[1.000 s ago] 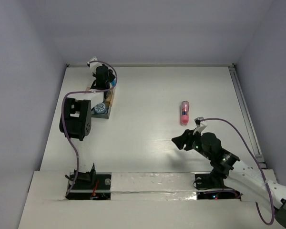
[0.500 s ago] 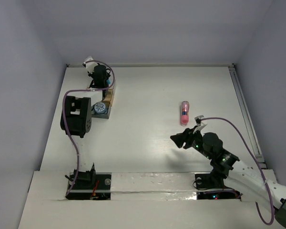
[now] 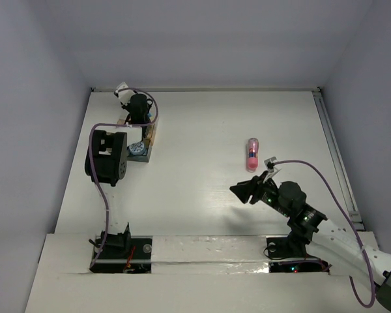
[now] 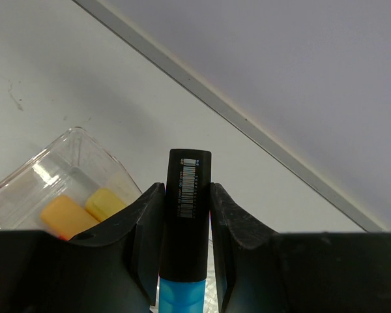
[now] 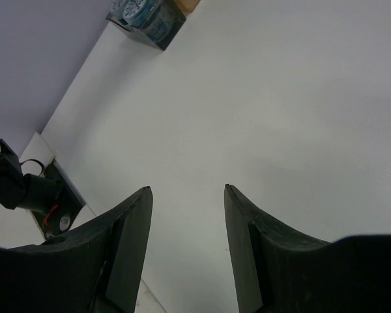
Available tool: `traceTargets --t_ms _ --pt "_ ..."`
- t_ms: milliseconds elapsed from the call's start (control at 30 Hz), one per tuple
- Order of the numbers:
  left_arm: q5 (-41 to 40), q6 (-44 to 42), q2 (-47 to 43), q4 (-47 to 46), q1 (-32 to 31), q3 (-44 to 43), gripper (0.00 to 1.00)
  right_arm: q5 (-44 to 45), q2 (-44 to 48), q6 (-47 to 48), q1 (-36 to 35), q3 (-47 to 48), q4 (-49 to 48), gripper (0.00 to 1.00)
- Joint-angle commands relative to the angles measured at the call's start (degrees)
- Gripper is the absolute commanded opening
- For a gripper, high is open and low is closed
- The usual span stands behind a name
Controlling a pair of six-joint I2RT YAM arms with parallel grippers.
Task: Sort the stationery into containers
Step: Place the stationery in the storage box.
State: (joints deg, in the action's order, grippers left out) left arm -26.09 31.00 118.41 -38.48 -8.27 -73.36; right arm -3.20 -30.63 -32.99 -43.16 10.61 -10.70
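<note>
My left gripper (image 3: 138,106) is at the far left over the box cluster, shut on a blue-and-black marker (image 4: 188,215) that stands between its fingers (image 4: 146,215). Below it to the left, a clear plastic box (image 4: 75,138) holds an orange marker (image 4: 64,217) and a yellow marker (image 4: 104,203). A tan-brown box (image 3: 150,134) and a dark grey box (image 3: 141,156) with a blue-and-white tub (image 3: 137,147) adjoin it. A pink translucent tube (image 3: 252,154) lies on the table right of centre. My right gripper (image 3: 242,190) is open and empty, below and left of the tube.
The right wrist view shows the dark grey box with the tubs (image 5: 146,19) far off at the top, and the left arm's base (image 5: 26,186) at the left. The back wall's rail (image 4: 247,127) runs just behind the clear box.
My left gripper has shifted slightly left and toward the front with the marker still in it. My right gripper has edged a little to the left.
</note>
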Motion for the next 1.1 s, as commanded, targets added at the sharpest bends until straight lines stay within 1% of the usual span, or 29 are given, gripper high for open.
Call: traceTargets --t_ms 0,233,500,667,700,733,767,867,967,1067 --pt "-1.8 0.5 -0.4 -5.2 -0.3 0.5 0.03 -2.1 -0.3 0.7 0.1 0.4 -4.9 0.54" --pt "-2.0 0.5 -1.3 -8.3 -0.8 3.3 0.13 -2.2 -1.9 1.6 0.1 1.2 -7.2 0.54" --pt "-2.0 0.7 -2.4 -9.2 -1.8 4.5 0.16 -1.8 -2.1 2.6 0.1 2.0 -8.2 0.54" --pt "-2.4 1.2 -4.3 -10.1 -2.9 7.5 0.2 -1.3 -2.2 2.8 0.1 1.7 -8.9 0.54" --pt "-2.7 1.2 -4.9 -10.1 -2.9 8.0 0.23 -1.4 -2.3 2.8 0.1 1.6 -9.1 0.54" --pt "-2.8 1.3 -5.3 -10.8 -2.9 9.1 0.24 -1.4 -2.3 2.8 0.1 1.5 -9.3 0.54" --pt "-2.8 1.4 -5.6 -11.3 -2.9 9.8 0.29 -1.4 -2.3 2.8 0.1 1.5 -9.7 0.54" --pt "-3.2 1.9 -7.0 -11.7 -2.9 11.8 0.34 -1.1 -2.1 2.8 0.1 1.2 -9.8 0.54" --pt "-4.1 2.1 -8.8 -12.5 -3.4 14.3 0.44 -1.1 -1.6 2.8 0.1 0.9 -9.7 0.54" --pt "-4.8 2.1 -11.1 -13.3 -3.4 16.4 0.58 -0.7 -1.8 2.8 0.1 0.7 -9.9 0.54"
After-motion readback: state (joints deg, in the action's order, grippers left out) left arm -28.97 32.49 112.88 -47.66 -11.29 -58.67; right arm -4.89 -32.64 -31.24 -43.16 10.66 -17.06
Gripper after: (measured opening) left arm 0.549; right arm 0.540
